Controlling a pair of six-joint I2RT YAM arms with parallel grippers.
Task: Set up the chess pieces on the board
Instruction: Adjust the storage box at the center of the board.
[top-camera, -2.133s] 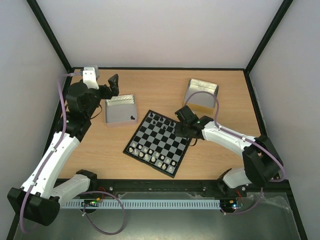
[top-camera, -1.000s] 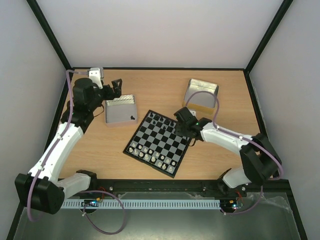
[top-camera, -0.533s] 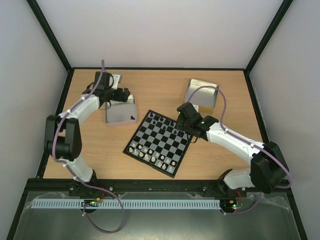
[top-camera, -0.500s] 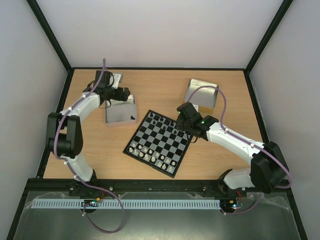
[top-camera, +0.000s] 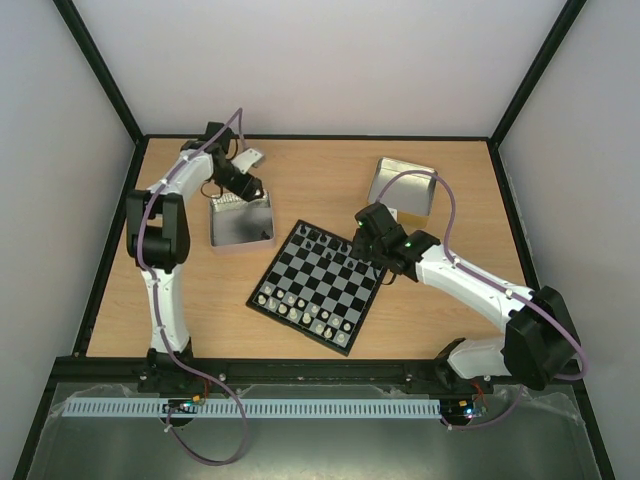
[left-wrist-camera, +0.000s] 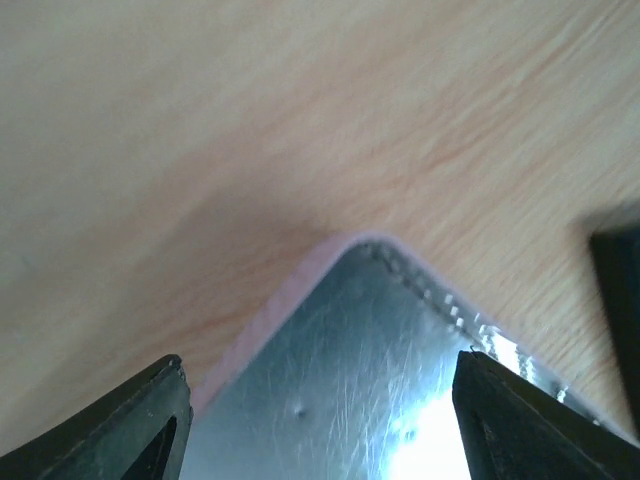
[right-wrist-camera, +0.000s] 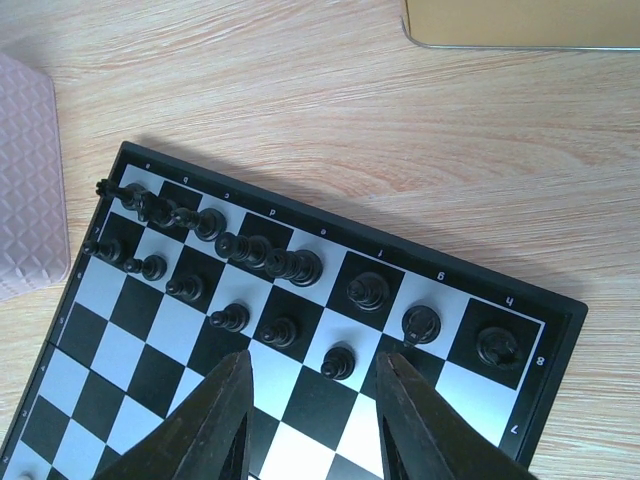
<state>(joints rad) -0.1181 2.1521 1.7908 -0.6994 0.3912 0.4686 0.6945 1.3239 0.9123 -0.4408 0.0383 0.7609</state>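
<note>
Left wrist view is mostly clear. Only one rounded corner of the left tray (left-wrist-camera: 380, 350) and bare bench (left-wrist-camera: 300, 110) are seen. The tray floor is glared out, and a dark shape at the right edge is cut off and cannot be identified. In the top view the left hand (top-camera: 248, 190) is partly masked by its own arm and cable, and the tray contents cannot be made out. The left hand is released, its fingers (left-wrist-camera: 130, 430) spread wide with nothing between them and the tray corner below the gap.

The board (right-wrist-camera: 120, 350) is cropped at the bottom and left of the right wrist view. The chess pieces (right-wrist-camera: 265, 255) are stood in two rows at the board end facing the bench's far edge. Several back-row pieces are bunched and overlap, so types cannot be told. The right hand (right-wrist-camera: 312, 365) is held over that end, released. One pawn is framed in the gap, and no contact with either finger is seen.

From above, the board is set diagonally at mid-bench, with pale pieces (top-camera: 300, 308) along its near end. The right tray (top-camera: 405, 188) is placed toward the far right corner and the left tray toward the far left, both close to the board.
</note>
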